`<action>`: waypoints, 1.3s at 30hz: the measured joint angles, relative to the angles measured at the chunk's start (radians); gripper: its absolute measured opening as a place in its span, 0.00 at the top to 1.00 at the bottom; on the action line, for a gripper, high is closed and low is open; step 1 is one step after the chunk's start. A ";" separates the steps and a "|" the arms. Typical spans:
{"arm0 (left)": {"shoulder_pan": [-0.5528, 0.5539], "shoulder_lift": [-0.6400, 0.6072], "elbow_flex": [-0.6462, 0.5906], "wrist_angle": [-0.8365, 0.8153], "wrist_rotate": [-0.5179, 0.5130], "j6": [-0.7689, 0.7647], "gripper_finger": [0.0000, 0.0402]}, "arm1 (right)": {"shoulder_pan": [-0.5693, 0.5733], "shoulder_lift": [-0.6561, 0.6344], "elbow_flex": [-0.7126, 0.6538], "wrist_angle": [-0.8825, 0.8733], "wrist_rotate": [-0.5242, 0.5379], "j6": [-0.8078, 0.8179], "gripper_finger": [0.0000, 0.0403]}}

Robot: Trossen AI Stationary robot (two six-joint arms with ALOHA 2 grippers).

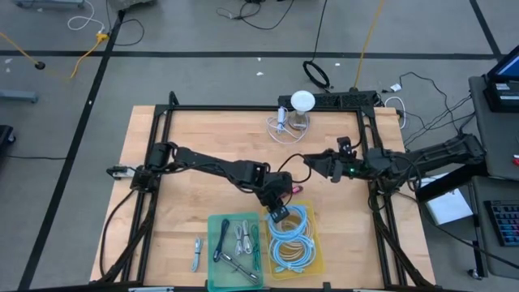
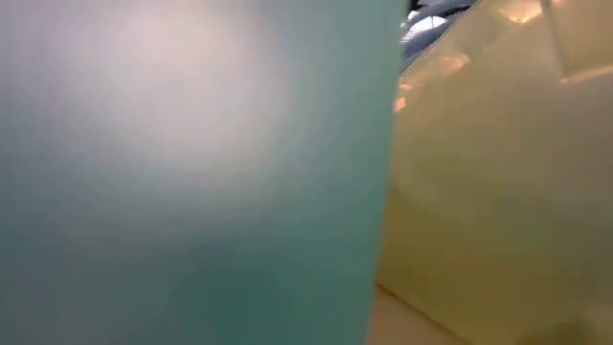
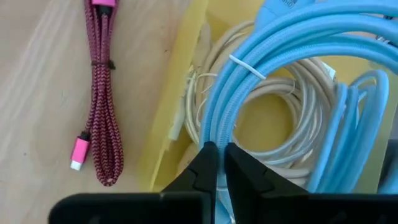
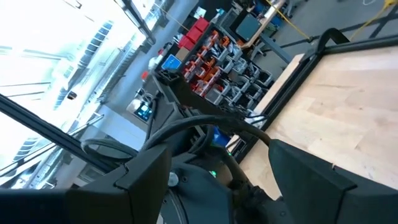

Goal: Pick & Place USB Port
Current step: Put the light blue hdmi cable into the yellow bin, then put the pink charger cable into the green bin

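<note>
The jaws of the left gripper (image 3: 217,163) are seen nearly closed in the left wrist view, with only a thin slit between the tips and nothing visibly clamped there; whether a strand is pinched below cannot be told. In the high view this gripper is placed at the lower centre of the frame, over the upper edge of the yellow tray (image 1: 318,258), where the blue cables (image 1: 289,231) and white cables (image 3: 292,134) are coiled. The pink braided USB cable (image 3: 101,112), judged to be the task's thing, is seen lying on the table (image 1: 195,134) at the left of the wrist frame, just outside the tray. For a clean pick, the fingers would need to be opened and centred on one bundle, so that neighbouring loops are not dragged along. The right gripper (image 1: 331,166) is held right of centre, its jaws spread apart.
</note>
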 joint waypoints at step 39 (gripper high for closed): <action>0.047 -0.391 0.000 -0.103 -0.363 0.031 0.66 | -0.021 0.219 0.001 -0.565 -0.401 -0.119 0.45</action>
